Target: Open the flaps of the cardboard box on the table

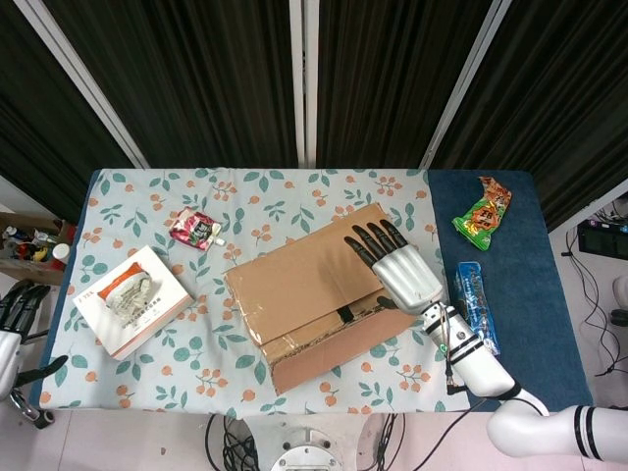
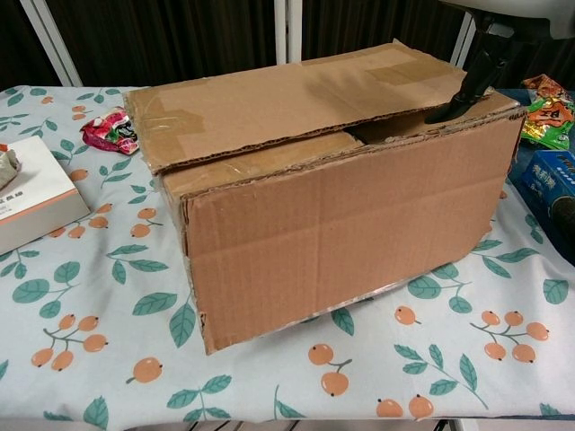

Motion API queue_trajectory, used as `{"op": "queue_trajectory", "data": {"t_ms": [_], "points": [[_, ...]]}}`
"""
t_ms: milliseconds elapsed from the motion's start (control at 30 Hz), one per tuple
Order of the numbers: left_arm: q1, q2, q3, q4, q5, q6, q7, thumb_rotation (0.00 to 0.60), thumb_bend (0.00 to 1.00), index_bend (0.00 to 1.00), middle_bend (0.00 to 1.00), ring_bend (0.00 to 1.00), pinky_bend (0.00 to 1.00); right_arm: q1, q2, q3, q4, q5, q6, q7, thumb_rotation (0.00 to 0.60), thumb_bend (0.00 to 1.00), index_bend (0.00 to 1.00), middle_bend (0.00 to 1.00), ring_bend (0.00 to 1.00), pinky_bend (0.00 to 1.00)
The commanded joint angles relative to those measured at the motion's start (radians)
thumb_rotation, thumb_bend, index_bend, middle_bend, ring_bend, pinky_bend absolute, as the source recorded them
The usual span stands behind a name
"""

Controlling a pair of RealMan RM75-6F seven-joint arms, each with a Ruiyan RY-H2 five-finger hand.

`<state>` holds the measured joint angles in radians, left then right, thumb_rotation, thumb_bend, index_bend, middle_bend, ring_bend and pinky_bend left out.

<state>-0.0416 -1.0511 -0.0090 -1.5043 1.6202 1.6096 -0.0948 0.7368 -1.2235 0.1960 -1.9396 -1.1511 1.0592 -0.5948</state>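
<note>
Reaching over the cardboard box (image 1: 319, 294) at frame centre on the bench (image 1: 294, 191), the right hand (image 1: 397, 265) hovers flat, fingers extended and spread above the top flap (image 2: 296, 94) at its right end, gripping nothing; chest view shows a dark fingertip (image 2: 449, 109) dipping at the gap along the flap's front edge. Flaps look closed, so this reads as the first step: next move is hooking under that edge and lifting. Left hand (image 1: 15, 319) sits idle at lower-left frame edge, fingers loosely apart, holding nothing.

A robot test room, we think.
We see black pleated curtains (image 1: 196, 78) behind a table with a leaf-and-fruit printed cloth (image 1: 128, 378), and loose black cables (image 1: 587, 285) on the floor.
</note>
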Motion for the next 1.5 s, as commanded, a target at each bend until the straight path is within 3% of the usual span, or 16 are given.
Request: {"op": "queue_trajectory", "data": {"t_ms": [33,500,767,1033,1167,1267,1367,1500], "points": [[0.002,0.002,0.000,0.001,-0.003,0.001,-0.001,0.565,0.03,0.07,0.12,0.09,0.20,0.008,-0.016,0.001,0.015,0.004,0.000,0.000,0.600,0.00,0.00,0.00,0.00,0.00],[0.011,0.006,0.000,0.018,-0.020,0.000,-0.015,0.560,0.03,0.07,0.12,0.09,0.20,0.038,-0.092,0.006,0.094,0.011,0.021,0.000,0.600,0.00,0.00,0.00,0.00,0.00],[0.015,0.005,-0.002,0.027,-0.024,0.006,-0.025,0.564,0.03,0.07,0.12,0.09,0.20,0.060,-0.103,0.061,0.124,-0.063,0.079,0.014,0.600,0.02,0.00,0.00,0.00,0.00],[0.021,0.006,-0.003,0.030,-0.030,0.009,-0.024,0.561,0.03,0.07,0.12,0.09,0.20,0.148,-0.097,0.163,0.139,-0.025,0.075,-0.083,0.600,0.04,0.00,0.00,0.00,0.00],[0.022,0.003,-0.006,0.027,-0.031,0.013,-0.021,0.558,0.03,0.07,0.12,0.09,0.20,0.236,-0.144,0.238,0.235,0.126,0.033,-0.148,0.600,0.05,0.00,0.00,0.00,0.00],[0.026,0.002,-0.007,0.024,-0.030,0.019,-0.013,0.557,0.03,0.07,0.12,0.09,0.20,0.307,-0.188,0.264,0.328,0.231,0.010,-0.217,0.600,0.05,0.00,0.00,0.00,0.00],[0.031,0.010,-0.007,0.018,-0.032,0.026,-0.005,0.558,0.03,0.07,0.12,0.09,0.20,0.368,-0.259,0.273,0.454,0.293,0.009,-0.253,0.600,0.05,0.00,0.00,0.00,0.00],[0.039,0.018,-0.006,0.013,-0.029,0.039,-0.005,0.558,0.03,0.07,0.12,0.09,0.20,0.415,-0.356,0.280,0.602,0.282,0.021,-0.190,0.600,0.05,0.00,0.00,0.00,0.00]]}}
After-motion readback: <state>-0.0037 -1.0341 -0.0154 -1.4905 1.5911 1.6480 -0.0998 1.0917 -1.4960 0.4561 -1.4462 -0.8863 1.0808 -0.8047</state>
